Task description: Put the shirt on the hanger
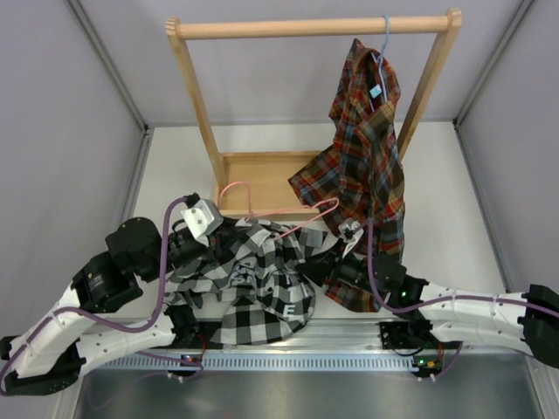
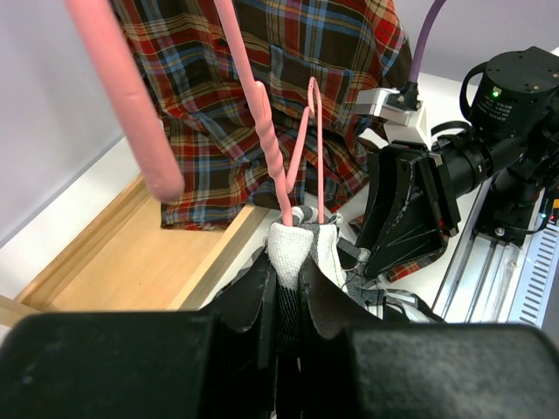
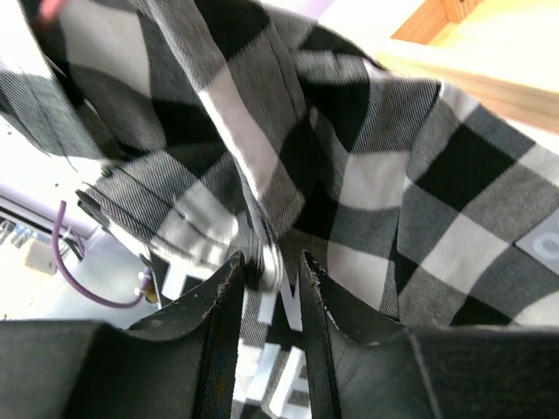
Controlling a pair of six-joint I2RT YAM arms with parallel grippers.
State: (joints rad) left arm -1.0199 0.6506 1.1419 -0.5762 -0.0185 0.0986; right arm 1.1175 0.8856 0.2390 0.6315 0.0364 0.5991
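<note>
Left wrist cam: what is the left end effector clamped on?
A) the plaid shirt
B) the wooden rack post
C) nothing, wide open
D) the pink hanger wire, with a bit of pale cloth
D: the left end effector is shut on the pink hanger, whose wires run up out of a wad of pale cloth at the tips. The plaid shirt only hangs behind.

Shirt [image 1: 253, 262]: black-and-white buffalo check, white block letters.
Hanger [image 2: 127, 96]: pink.
Plaid shirt [image 1: 367, 166]: red, orange, blue on dark brown.
Blue hanger [image 1: 385, 39]: light blue.
Rack [image 1: 314, 28]: pale wood.
Cables [image 2: 426, 37]: purple.
</note>
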